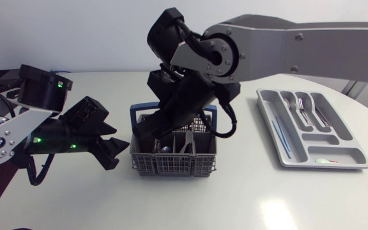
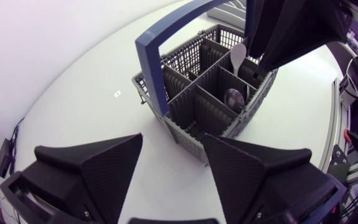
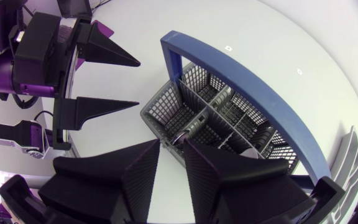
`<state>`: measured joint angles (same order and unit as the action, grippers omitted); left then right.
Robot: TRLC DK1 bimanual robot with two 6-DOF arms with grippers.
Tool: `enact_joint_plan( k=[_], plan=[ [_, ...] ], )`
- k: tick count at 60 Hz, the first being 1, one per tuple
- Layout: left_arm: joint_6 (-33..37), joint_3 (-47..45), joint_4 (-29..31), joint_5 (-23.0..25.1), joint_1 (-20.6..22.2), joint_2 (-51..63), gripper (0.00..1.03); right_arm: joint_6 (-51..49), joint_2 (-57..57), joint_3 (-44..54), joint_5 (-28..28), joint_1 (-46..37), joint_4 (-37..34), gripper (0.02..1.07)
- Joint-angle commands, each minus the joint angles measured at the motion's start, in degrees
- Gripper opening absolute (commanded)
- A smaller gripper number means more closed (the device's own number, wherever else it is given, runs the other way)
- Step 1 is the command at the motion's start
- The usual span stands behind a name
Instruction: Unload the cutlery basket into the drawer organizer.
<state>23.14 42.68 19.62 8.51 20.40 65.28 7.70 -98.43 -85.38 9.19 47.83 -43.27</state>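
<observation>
The grey cutlery basket with a blue handle stands mid-table. My right gripper is above it. In the right wrist view its fingers stand a narrow gap apart, and a metal spoon in the basket shows between the tips. The left wrist view shows that metal spoon and a white spoon in the basket. My left gripper waits open just left of the basket, holding nothing. The grey drawer organizer lies at the right.
The organizer holds forks and spoons in its far slots, a thin blue piece in its left slot and a small white piece in its near slot. Bare tabletop lies in front of the basket.
</observation>
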Motion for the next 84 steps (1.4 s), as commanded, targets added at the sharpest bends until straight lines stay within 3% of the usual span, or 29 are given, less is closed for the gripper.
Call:
enact_joint_plan(
  k=[1,43,58,64,84],
  plan=[
    [0.6,-1.4,0.5,-0.2,0.4,-0.3,0.70,0.6,-2.6,1.0,0.2,-0.2,0.1,0.46],
    [1.1,-1.6,-0.8,-0.3,0.0,1.3,0.70,4.1,-10.3,-3.6,3.1,-0.5,-0.8,0.43],
    [1.1,-1.9,-1.0,-0.3,0.2,1.4,0.70,4.2,-11.5,-3.9,2.8,-0.3,-0.9,0.28],
    [1.1,-1.9,-1.0,-0.3,0.3,1.4,0.70,4.2,-11.5,-3.9,1.9,-0.3,-1.0,0.13],
    [1.0,-2.4,-1.2,-0.3,0.5,1.4,0.70,4.0,-10.6,-2.8,0.7,-0.4,-0.7,0.08]
  ],
)
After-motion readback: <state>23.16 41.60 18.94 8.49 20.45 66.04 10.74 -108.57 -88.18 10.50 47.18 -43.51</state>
